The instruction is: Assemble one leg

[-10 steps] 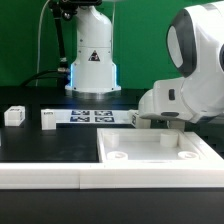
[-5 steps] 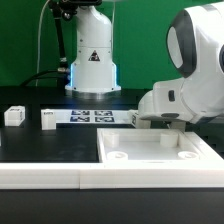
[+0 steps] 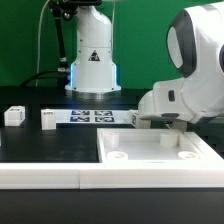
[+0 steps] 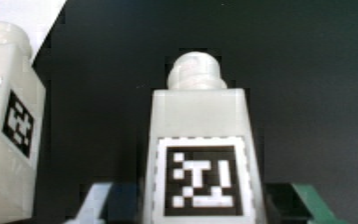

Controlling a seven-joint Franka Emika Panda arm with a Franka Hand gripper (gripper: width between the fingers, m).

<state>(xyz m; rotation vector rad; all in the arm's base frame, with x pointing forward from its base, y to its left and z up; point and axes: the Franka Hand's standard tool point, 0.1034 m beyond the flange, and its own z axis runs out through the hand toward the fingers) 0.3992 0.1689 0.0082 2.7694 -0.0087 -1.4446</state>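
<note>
In the wrist view a white leg (image 4: 201, 140) lies on the table with a black-and-white tag on its face and a rounded screw tip at one end. My gripper (image 4: 206, 206) is closed on the leg, with one finger (image 4: 115, 204) on each side of the leg's lower part. A second leg (image 4: 7, 110) lies close beside the first. In the exterior view the gripper is hidden behind the arm's white wrist body (image 3: 170, 100). Two more small legs (image 3: 13, 115) (image 3: 48, 119) lie on the black table at the exterior view's left.
The large flat white plate with round holes (image 3: 160, 150) lies in front at the exterior view's right. The marker board (image 3: 92, 116) lies at the middle back, in front of the robot base (image 3: 92, 65). A white ledge (image 3: 40, 175) runs along the front edge.
</note>
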